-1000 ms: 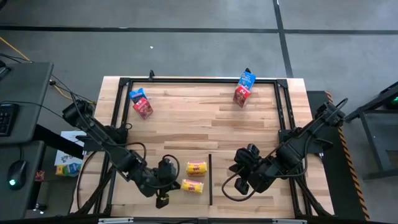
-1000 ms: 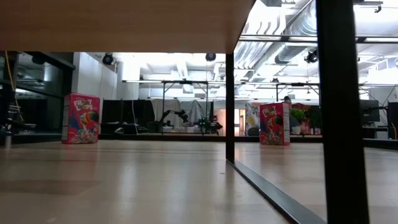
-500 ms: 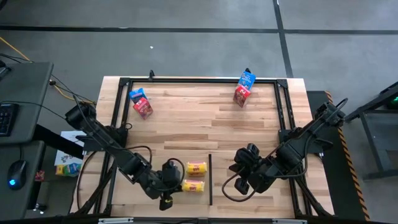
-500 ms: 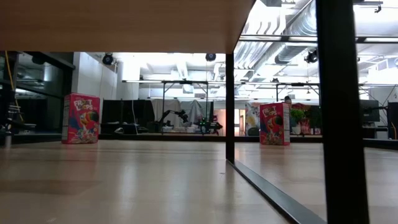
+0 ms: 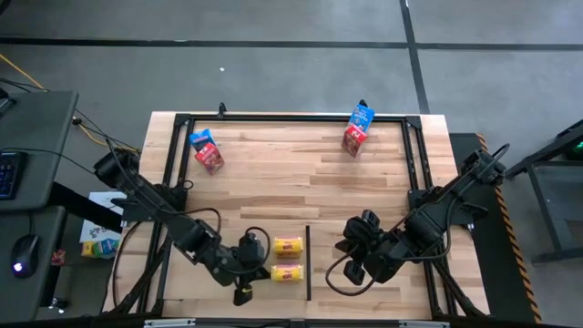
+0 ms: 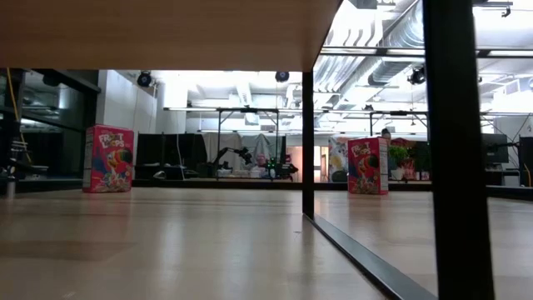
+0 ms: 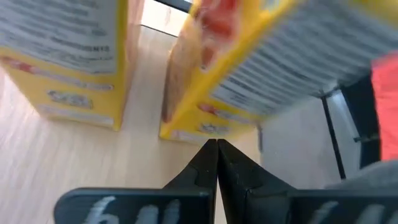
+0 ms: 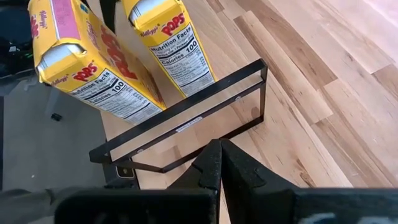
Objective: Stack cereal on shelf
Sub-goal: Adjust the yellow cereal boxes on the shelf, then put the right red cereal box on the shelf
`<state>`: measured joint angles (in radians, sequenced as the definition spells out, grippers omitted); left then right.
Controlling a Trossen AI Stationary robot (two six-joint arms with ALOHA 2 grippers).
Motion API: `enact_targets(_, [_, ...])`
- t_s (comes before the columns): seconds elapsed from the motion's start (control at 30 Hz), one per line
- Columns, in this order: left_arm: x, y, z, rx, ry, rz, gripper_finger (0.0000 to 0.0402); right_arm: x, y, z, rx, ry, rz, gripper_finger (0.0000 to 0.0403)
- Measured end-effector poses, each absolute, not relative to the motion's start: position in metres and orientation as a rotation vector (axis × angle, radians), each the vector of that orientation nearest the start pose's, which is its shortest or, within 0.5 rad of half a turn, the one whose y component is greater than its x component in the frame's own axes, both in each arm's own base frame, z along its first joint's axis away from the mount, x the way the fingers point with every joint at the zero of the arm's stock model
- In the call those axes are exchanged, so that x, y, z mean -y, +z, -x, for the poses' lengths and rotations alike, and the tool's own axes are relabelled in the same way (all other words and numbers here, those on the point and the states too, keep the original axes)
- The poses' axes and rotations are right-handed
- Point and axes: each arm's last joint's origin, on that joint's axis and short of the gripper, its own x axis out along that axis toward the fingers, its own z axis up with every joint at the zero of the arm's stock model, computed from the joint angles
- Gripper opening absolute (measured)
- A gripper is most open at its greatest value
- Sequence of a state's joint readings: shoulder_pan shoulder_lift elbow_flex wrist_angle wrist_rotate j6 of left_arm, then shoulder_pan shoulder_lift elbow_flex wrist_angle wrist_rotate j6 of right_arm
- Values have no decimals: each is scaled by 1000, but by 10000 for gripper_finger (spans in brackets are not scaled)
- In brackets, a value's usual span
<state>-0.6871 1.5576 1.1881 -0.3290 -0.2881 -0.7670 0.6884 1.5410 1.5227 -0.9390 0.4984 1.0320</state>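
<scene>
Two yellow cartons stand upright on the shelf near the table's near edge: the farther one [image 5: 289, 244] and the nearer one [image 5: 286, 272]. My left gripper [image 5: 262, 270] [image 7: 216, 144] is shut, slanted down, just left of the nearer carton [image 7: 249, 68], with its tips at that carton's lower edge. My right gripper [image 5: 346, 251] [image 8: 219, 144] is shut and hovers right of the shelf's black divider bar [image 5: 308, 264], touching nothing. A red [image 5: 210, 159] carton with a blue top stands far left. Another red [image 5: 353, 140] carton with a blue [image 5: 362, 116] top stands far right. My left gripper's shut fingertips [image 7: 211, 155] come slanting down from the table's left and stand right at the left end of the nearer yellow carton [image 7: 205, 127], which stands upright on the shelf. Whether they touch it, I cannot tell.
A black metal frame [image 5: 291, 117] runs round the table. The low view looks under a wooden shelf board [image 6: 166, 33] and past black uprights [image 6: 307, 142], with the red cartons [image 6: 108, 158] [image 6: 367, 166] standing far off. Bare wood lies in the table's middle.
My left gripper has moved a little toward the table's right, closer to the nearer yellow carton. The right arm has kept still.
</scene>
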Motion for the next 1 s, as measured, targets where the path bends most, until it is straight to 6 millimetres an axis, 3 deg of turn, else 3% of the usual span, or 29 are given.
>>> enact_targets(0.2, [177,313,-230,-721,-68,369,0,-186,346,-250,-774,-250,-420,0])
enact_targets(0.4, [117,368,-179,-479,110,260,0,-169,356,-257,-662,-326,-436,0])
enact_targets(0.57, [67,399,-147,-315,188,207,0,-144,372,-269,-531,-376,-425,0])
enact_targets(0.7, [39,402,-123,-247,172,170,0,-119,381,-277,-476,-423,-425,0])
enact_targets(0.87, [22,389,-105,-152,71,205,0,-80,385,-282,-424,-591,-482,5])
enact_targets(1.0, [17,370,-99,-139,41,239,0,-39,382,-283,-475,-709,-556,52])
